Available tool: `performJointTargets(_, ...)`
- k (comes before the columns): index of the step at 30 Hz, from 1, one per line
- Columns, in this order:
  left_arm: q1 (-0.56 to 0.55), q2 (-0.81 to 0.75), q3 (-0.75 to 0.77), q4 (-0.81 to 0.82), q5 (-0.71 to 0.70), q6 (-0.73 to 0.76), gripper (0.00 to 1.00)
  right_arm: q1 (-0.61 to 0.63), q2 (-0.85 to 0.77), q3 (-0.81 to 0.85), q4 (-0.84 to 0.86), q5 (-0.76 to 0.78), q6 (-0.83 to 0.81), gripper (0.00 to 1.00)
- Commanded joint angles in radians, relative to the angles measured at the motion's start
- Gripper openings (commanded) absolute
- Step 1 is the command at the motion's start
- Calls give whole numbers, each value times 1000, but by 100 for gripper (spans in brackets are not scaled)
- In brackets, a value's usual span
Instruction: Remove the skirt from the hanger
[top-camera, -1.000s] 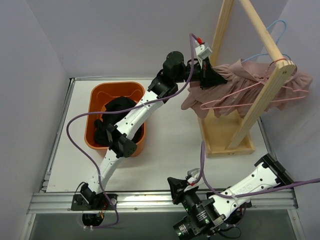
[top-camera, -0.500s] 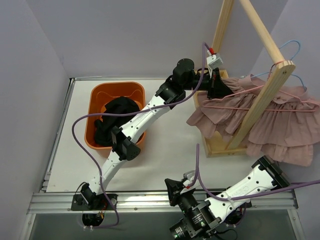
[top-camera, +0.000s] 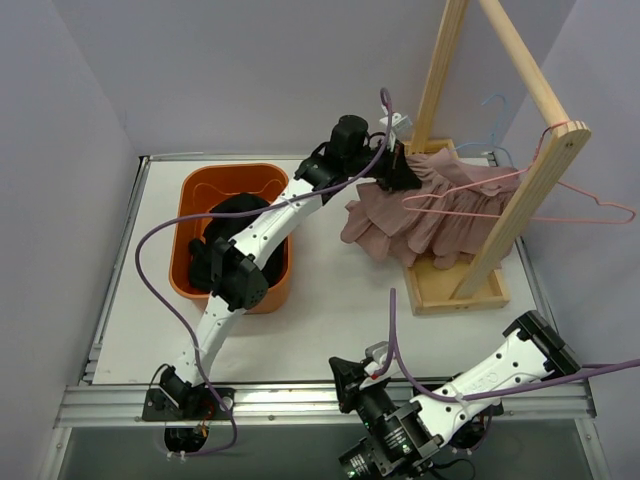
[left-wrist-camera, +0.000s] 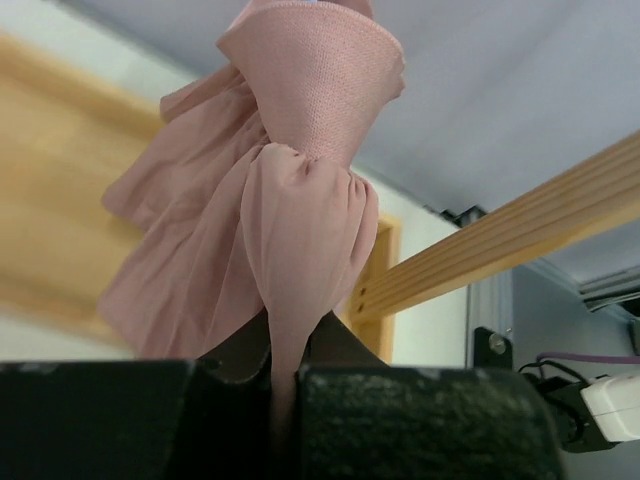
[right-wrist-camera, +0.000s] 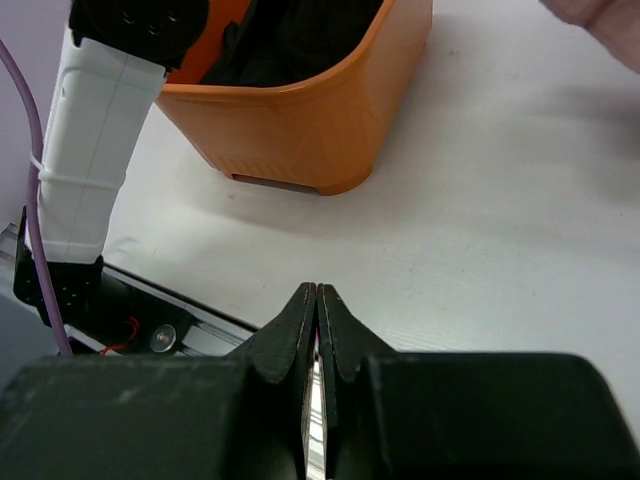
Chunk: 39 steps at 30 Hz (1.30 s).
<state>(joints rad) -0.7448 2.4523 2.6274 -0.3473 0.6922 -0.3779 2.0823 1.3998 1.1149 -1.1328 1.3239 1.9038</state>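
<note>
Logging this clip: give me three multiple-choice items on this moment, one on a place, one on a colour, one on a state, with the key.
1. Seen from the top camera, where does the orange bin stand relative to the wooden rack?
A) to its left
B) on its base
C) behind it

2. What colour is the clothing in the bin?
A) white
B) black
C) pink

3. What state is the left tool in?
A) open above the bin
B) shut on nothing
C) shut on the skirt

Key:
1 A, the top view shows the bin left of the rack.
2 B, black fabric fills it.
3 C, the left wrist view shows pink fabric pinched in the tool.
</note>
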Motion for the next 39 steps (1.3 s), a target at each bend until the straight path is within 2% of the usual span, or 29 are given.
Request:
performJointTargets(1,48,-221,-70,-56,-86,92,2,9,-38,42,-41,55,-32,0)
performJointTargets(4,96,-327,-219,-55,-123,108,2,4,-39,75,-39,57,-83,8)
performJointTargets(5,108,-357,-252,-56,-135,111,2,1,-38,86,-38,61,-121,19)
performJointTargets(7,140,-444,-360,-55,-146,122,2,-4,-36,129,-38,64,-164,27)
performJointTargets(8,148,-476,-395,-53,-155,123,2,-10,-35,144,-39,67,-185,39)
performJointTargets(11,174,-607,-515,-68,-192,157,2,-31,-41,209,-33,70,-261,54)
performJointTargets(13,179,-715,-575,-90,-249,200,2,-57,-32,270,-3,63,-401,58)
performJointTargets(14,183,-755,-630,-100,-267,206,2,-82,-22,293,43,55,-469,63)
performJointTargets(15,188,-832,-657,-111,-281,211,2,-135,7,318,63,48,-599,64)
performJointTargets(18,202,-979,-768,-151,-322,221,2,-220,79,440,74,47,-718,68)
performJointTargets(20,211,-1044,-806,-186,-362,238,2,-267,111,558,97,45,-834,75)
performJointTargets(22,214,-1127,-857,-232,-397,263,2,-393,145,627,200,-20,-1016,75)
performJointTargets(23,216,-1147,-868,-255,-430,270,2,-436,152,687,287,-102,-1160,75)
performJointTargets(25,228,-1208,-905,-304,-456,290,2,-503,156,726,358,-123,-1241,75)
performJointTargets(26,232,-1230,-924,-311,-468,292,2,-517,151,753,448,-144,-1343,75)
performJointTargets(28,248,-1279,-957,-335,-467,293,2,-569,128,779,520,-167,-1414,75)
performJointTargets(34,251,-1374,-994,-387,-424,286,2,-718,36,816,819,-379,-1678,70)
performJointTargets(37,251,-1433,-1014,-395,-387,272,2,-815,21,844,847,-451,-1749,65)
performJointTargets(39,251,-1490,-1064,-371,-358,264,2,-914,31,881,814,-489,-1734,61)
